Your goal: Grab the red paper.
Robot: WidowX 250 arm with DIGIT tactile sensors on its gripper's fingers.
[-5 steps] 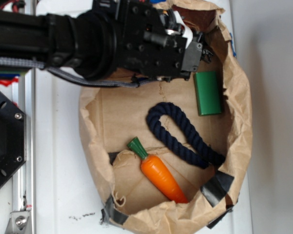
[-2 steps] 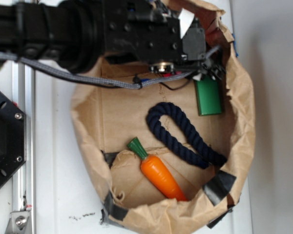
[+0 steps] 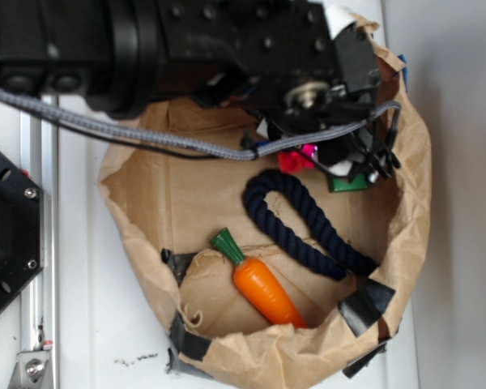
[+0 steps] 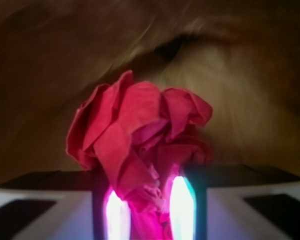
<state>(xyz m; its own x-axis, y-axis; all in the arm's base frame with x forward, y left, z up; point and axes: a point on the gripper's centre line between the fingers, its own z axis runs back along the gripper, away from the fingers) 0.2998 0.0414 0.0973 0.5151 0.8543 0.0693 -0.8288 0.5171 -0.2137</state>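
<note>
Brown paper bag [image 3: 405, 211] filled most of the exterior view, lying open on the white table [image 3: 89, 324], and the big black arm [image 3: 186, 49] hung over its upper end. Next down in size, a navy rope [image 3: 304, 219] looped across the bag floor, with the orange carrot [image 3: 265, 292] below it and a green block [image 3: 350, 184] peeking out by the claw. Then the gripper [image 4: 150, 207] — clamped on the red paper [image 4: 140, 145], the wad pinched between its two fingers in the wrist view and showing as a pink-red patch under the arm from outside! Risky part, I'd say: only the lower folds sat in the pinch, so thin paper could tear or slide free on the lift, or snag the bag's wall.
</note>
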